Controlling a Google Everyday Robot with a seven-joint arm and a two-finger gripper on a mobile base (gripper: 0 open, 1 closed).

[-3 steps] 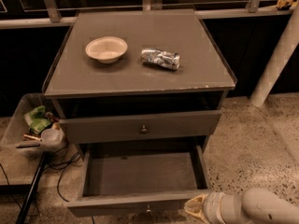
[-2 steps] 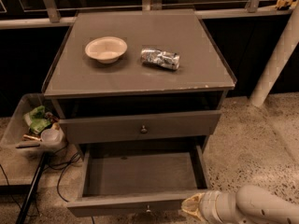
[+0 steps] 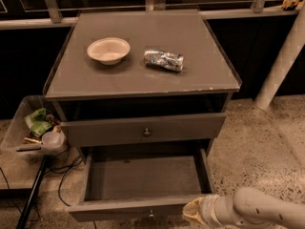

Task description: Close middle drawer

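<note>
— What has changed in the last second?

— Very little. Your pincer (image 3: 193,212) has crept a touch to its left, low down at the near edge of the view. The middle drawer (image 3: 143,180) has not budged. It stands pulled far out, its front panel right at the pincer's tip and running off to the left, its empty tray reaching away beyond.

— Is the pincer open?

— I cannot tell, and you have nothing in its hold that I can see.

— So where does that leave me?

— At the start, I'd judge: you are arriving at the panel, not yet pushing. You are at its right end, with the knob (image 3: 150,213) well to the pincer's left. A shove from there may skew the drawer, so come nearer the knob, then press straight away from you, toward the cabinet under the upper drawer (image 3: 143,130).
</note>
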